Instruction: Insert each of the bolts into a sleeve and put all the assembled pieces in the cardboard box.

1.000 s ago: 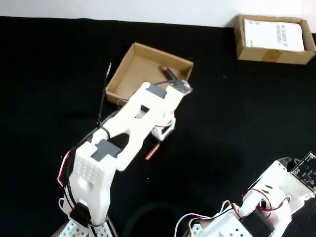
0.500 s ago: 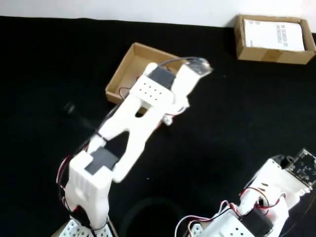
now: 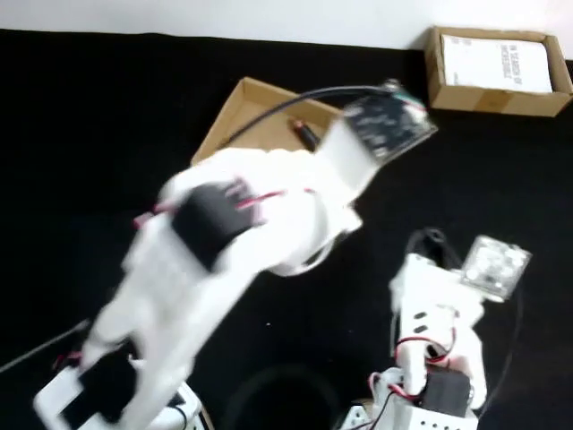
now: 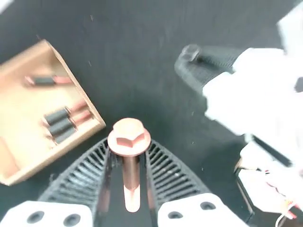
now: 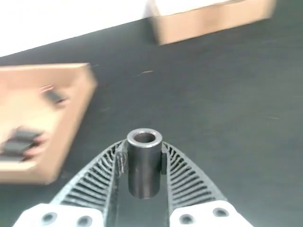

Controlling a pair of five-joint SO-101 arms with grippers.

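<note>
The left arm (image 3: pixel 224 260) slants up from the near left corner of the black desk (image 3: pixel 107 107) towards its middle, standing high above the surface, with its wrist part over the near right corner of the cardboard box (image 3: pixel 235 106). Its left end effector (image 4: pixel 129 150) is clamped on a copper bolt (image 4: pixel 128 163): the shank lies between the two ribbed black fingers (image 4: pixel 85 172) and the hexagonal head sticks out just past the fingertips. In the left wrist view the bolt hangs over bare desk just beside one corner of the box, and several assembled pieces (image 4: pixel 60 122), dark sleeves with copper ends showing, lie on the box floor. The right arm (image 3: pixel 439 313) stands nearly upright at the near right of the desk, well apart from the box. Its right end effector (image 5: pixel 143 152) is closed around a dark cylindrical sleeve (image 5: pixel 143 165), held between the ribbed fingers with the open bore facing outward past the fingertips, above bare desk. A second cardboard box (image 3: pixel 483 97) with a white sheet (image 3: pixel 497 61) in it sits at the far right corner of the desk.
</note>
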